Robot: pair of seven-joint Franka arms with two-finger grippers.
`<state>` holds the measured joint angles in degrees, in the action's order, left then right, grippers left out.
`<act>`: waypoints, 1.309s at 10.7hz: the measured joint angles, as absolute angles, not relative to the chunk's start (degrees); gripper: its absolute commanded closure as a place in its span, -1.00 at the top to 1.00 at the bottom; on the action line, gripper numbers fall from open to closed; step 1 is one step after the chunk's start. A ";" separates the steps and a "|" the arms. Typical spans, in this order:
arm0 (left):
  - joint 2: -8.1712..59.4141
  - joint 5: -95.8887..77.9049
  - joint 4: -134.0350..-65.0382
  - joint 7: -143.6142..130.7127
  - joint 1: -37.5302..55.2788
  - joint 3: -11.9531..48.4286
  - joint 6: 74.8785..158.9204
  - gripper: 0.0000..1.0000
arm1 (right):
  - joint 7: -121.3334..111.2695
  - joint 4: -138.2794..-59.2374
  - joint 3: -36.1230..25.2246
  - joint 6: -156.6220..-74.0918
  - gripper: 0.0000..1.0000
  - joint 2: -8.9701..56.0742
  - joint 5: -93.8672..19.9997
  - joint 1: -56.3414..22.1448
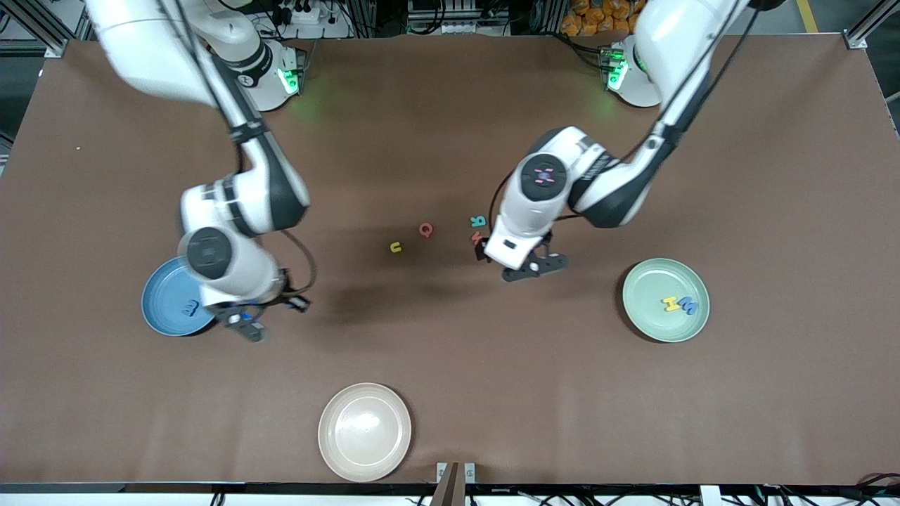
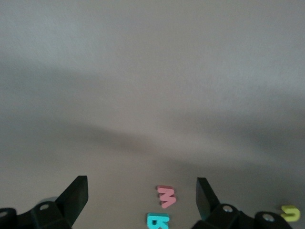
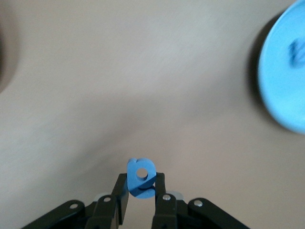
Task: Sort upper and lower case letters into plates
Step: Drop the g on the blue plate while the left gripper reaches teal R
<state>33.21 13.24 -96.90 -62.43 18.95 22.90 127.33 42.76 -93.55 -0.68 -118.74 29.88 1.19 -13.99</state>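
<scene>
Handling: blue letter [image 3: 141, 177], light, soft foam, clamped edgewise in right gripper [image 3: 141, 191] jaws beside blue plate [image 1: 162, 306]; left gripper [image 1: 532, 269] jaws apart over the surface.

brown matte table cover [image 1: 450, 365] fills most of the frame. aluminium frame profiles [image 1: 42, 28] at upper left and upper right corners. cable clutter and a power strip [image 1: 306, 14] along the top edge, orange objects [image 1: 598, 15] top right of centre. green led glow on the cover near the top. beige plate [image 1: 365, 431] bottom centre.
</scene>
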 measured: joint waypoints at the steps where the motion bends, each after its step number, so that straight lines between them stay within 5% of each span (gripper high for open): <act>1: 34.83 15.01 -96.96 -65.53 20.46 22.73 127.91 1.00 | 36.45 -93.69 -0.72 -118.17 -1.00 29.39 1.18 -10.69; 6: 38.95 16.94 -97.02 -71.19 24.85 22.53 129.58 1.00 | 10.28 -95.17 -0.74 -117.63 -0.98 28.86 1.15 2.90; 8: 39.72 19.26 -97.49 -73.65 26.29 22.52 129.78 1.00 | 7.09 -96.02 -0.74 -117.66 0.99 28.89 1.15 4.89; 14: 40.73 22.53 -101.50 -78.71 27.37 23.21 132.12 0.86 | 6.28 -96.50 0.20 -114.42 1.00 28.88 1.15 3.51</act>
